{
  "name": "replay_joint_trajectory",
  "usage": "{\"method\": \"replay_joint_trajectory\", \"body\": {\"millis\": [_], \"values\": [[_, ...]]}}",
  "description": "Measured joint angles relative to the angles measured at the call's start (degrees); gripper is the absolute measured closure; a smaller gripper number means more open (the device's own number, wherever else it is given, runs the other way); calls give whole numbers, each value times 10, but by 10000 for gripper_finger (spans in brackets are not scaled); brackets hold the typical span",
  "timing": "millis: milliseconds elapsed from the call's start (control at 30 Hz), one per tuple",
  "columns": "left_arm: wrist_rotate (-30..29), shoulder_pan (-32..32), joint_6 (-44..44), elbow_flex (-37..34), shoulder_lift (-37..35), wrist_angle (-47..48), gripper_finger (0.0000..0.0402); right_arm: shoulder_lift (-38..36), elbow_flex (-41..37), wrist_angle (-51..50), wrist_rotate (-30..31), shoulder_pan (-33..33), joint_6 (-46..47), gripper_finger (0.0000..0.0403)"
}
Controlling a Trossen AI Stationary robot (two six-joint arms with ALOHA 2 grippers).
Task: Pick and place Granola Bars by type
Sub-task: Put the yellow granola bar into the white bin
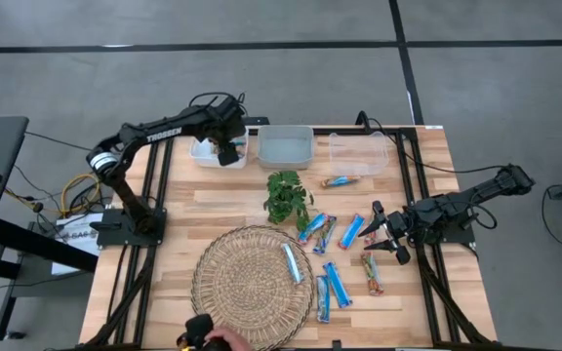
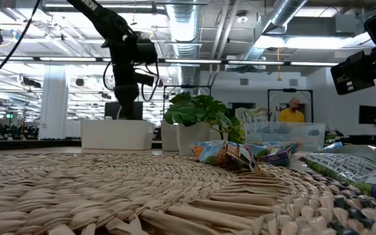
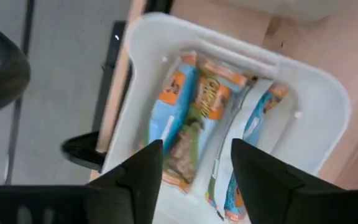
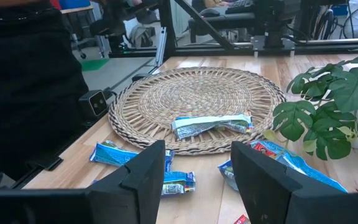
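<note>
Nearest the front edge of the worktop [image 1: 213, 200] lies a round woven mat [image 1: 252, 273] with one light-blue bar [image 1: 292, 263] resting on its right side. A person's hand [image 1: 224, 340] shows at that front edge. Just right of the mat, towards the right edge, most of the Granola Bars [image 1: 335, 285] lie loose and unsorted — blue ones mixed with a reddish one [image 1: 372, 273], so they seem to be the stock left to pick from.

The right gripper [image 1: 386, 234] hangs low over this scatter near the right edge, fingers spread and empty, standing still and pointing nearly level.

Behind the loose bars stands a small green plant [image 1: 287, 195], and one more bar [image 1: 338, 181] lies alone past it.

Along the back edge sit three bins. The left gripper [image 1: 227, 151] hovers over the white bin [image 1: 206, 153] at the left end, fingers apart and holding nothing; its wrist view shows several blue-and-orange bars [image 3: 194, 118] inside, apparently one type gathered there. The middle bin [image 1: 286, 144] and the clear bin [image 1: 359, 151] look empty.
</note>
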State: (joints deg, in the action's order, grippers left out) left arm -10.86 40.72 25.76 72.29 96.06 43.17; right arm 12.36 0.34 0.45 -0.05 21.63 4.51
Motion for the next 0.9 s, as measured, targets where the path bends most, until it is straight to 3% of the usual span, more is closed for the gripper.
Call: {"method": "replay_joint_trajectory", "body": {"millis": [233, 400, 700, 900], "values": [[48, -12, -1, 0, -69, -18, 206, 0, 0, 0, 0, 0, 0, 225], [149, -42, 22, 0, -116, -44, 206, 0, 0, 0, 0, 0, 0, 227], [316, -139, 70, 0, -164, -56, 206, 0, 0, 0, 0, 0, 0, 227], [366, -230, 94, 0, -178, -51, 206, 0, 0, 0, 0, 0, 0, 225]]}}
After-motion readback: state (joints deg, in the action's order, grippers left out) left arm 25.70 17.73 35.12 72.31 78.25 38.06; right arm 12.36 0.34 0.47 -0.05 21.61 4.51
